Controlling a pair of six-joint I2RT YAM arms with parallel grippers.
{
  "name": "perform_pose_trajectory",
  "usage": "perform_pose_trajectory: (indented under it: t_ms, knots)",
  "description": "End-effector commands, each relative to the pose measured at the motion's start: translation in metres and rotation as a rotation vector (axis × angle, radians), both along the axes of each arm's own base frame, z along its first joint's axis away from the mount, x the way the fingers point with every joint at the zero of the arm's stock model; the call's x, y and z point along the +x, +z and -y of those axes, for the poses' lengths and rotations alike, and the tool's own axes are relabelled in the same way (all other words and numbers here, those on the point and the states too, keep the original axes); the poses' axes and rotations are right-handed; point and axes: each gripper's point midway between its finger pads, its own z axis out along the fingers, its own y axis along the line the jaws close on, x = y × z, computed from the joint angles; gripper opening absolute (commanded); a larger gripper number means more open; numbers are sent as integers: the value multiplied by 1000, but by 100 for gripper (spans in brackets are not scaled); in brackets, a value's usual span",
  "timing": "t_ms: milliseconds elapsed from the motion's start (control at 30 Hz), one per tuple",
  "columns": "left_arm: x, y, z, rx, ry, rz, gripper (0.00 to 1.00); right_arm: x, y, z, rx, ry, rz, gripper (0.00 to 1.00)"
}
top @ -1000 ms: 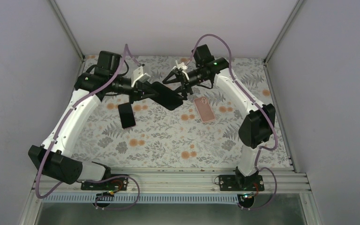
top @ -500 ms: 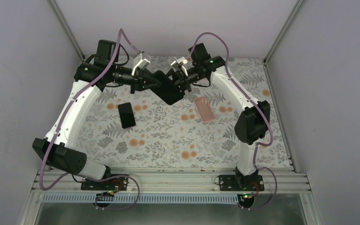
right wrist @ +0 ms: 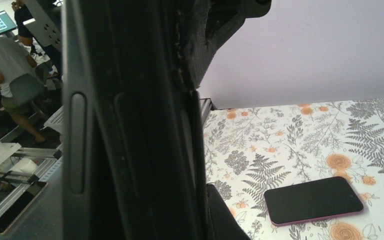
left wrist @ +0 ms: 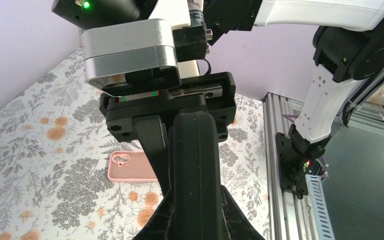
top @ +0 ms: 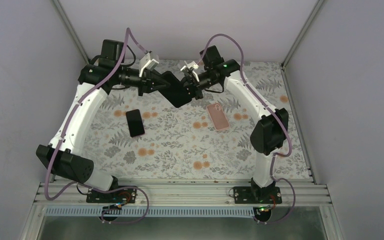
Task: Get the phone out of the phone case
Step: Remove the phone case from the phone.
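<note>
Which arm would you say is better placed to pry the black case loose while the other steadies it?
Probably right: the right gripper pinches the black case at its edge, while the left gripper clamps the opposite end.

I see the black phone case held up off the table, at the far middle, between the two arms. It's a dark matte slab, tilted, with one end pinched in the left tool and the other end clamped in the right tool. From the right wrist it stands edge-on, raised side buttons showing along its rim. I can't make out the phone inside it from any view
</note>
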Motion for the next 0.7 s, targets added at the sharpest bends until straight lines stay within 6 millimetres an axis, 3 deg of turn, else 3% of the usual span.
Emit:
perform_pose_trajectory:
  t_ms: [0,167,467,667]
  knots:
    - [65,1,17,60,76,331,12,-101,54,-28,62,243,-73,3]
    - [68,-9,14,107,74,299,19,-98,62,-14,79,225,-99,3]
    - [67,-11,6,141,95,313,46,-77,68,11,95,165,-135,3]
    - [69,-3,-11,170,144,345,74,-58,62,27,96,116,-187,3]
